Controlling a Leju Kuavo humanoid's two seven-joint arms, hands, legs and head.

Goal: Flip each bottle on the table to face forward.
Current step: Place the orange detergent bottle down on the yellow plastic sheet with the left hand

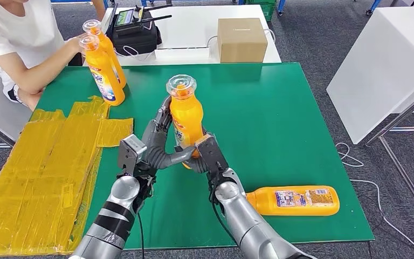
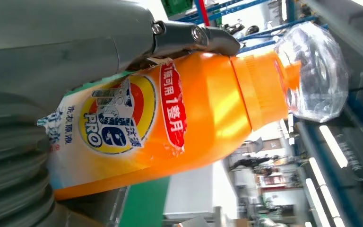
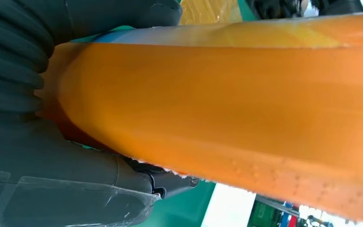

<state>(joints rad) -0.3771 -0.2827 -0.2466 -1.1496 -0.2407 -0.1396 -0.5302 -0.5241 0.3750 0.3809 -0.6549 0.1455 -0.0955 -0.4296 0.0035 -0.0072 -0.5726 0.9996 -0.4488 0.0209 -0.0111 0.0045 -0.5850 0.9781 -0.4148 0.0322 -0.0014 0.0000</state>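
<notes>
Both hands are on it now! The left hand (image 1: 159, 141) and right hand (image 1: 207, 154) clasp the orange detergent bottle (image 1: 186, 116) upright over the middle of the green desk (image 1: 280, 108), clear cap on top. The risk: two hands twisting against each other could let that slick plastic slip and topple. Another bottle (image 1: 294, 200) lies on its side near the front edge, within elbow range. Two upright bottles (image 1: 103, 67) wait by a person's hand (image 1: 75, 43).
</notes>
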